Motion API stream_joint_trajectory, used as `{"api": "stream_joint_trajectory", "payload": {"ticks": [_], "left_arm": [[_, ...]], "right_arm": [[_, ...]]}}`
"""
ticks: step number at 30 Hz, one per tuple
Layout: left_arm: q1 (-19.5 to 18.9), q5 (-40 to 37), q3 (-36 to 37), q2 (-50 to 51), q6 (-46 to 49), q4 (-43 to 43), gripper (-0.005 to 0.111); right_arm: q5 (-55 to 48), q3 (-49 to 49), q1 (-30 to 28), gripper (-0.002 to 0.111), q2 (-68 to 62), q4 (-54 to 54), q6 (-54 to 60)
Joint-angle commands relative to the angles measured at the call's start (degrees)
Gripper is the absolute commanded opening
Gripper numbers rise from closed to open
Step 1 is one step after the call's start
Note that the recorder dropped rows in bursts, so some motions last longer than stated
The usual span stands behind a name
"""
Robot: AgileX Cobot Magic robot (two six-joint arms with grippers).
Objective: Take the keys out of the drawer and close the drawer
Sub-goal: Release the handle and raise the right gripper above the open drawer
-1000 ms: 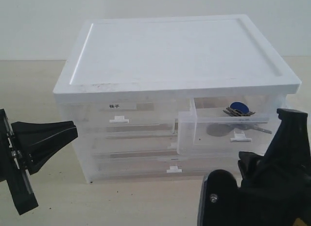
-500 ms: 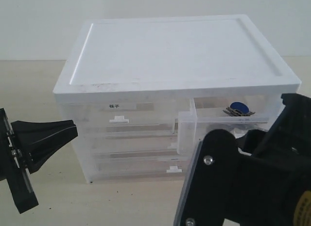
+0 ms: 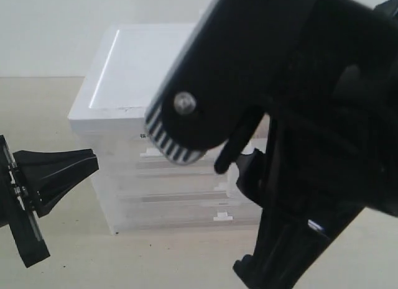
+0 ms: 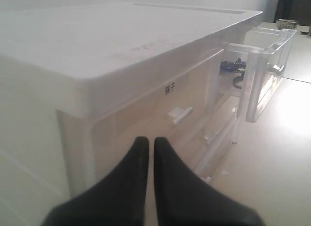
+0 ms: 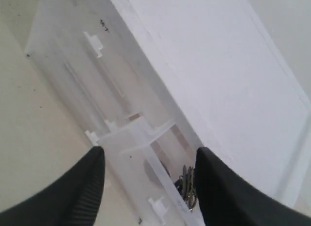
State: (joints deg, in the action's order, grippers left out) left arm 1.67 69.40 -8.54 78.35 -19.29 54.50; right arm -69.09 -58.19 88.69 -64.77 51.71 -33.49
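The drawer (image 5: pixel 138 138) stands pulled out of the white cabinet (image 5: pixel 204 56), its small tab handle (image 5: pixel 158 205) facing out. Inside it lie the keys (image 5: pixel 188 187), silver and dark. My right gripper (image 5: pixel 149 153) hovers above the drawer, open, with one finger on each side of it and nothing between them. In the left wrist view the drawer (image 4: pixel 266 60) juts out and the blue fob of the keys (image 4: pixel 229 66) shows through its wall. My left gripper (image 4: pixel 148 141) is shut and empty, apart from the cabinet's front. The right arm (image 3: pixel 298 115) hides drawer and keys in the exterior view.
Next to the drawer is the closed twin drawer with a black label (image 4: pixel 170 88) and tab handle (image 4: pixel 180 114). Full-width drawers (image 3: pixel 180 199) sit below. The left gripper (image 3: pixel 62 171) is at the cabinet's left front corner. Bare tabletop (image 3: pixel 155 258) lies before the cabinet.
The right arm has risen from the lower right and now fills most of the exterior view. Its jaws have spread apart. The left gripper has stayed put.
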Motion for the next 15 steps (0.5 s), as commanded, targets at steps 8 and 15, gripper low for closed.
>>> {"api": "stream_joint_trajectory", "payload": {"ticks": [8, 15], "left_arm": [[0.4, 0.6, -0.2, 0.4, -0.6, 1.9, 0.005], [0.4, 0.6, -0.2, 0.4, -0.6, 1.5, 0.005]], "right_arm": [[-0.9, -2.2, -21.3, 0.058, 0.1, -17.0, 24.8], [6.6, -2.2, -28.9, 0.058, 0.0, -27.4, 40.1]]}}
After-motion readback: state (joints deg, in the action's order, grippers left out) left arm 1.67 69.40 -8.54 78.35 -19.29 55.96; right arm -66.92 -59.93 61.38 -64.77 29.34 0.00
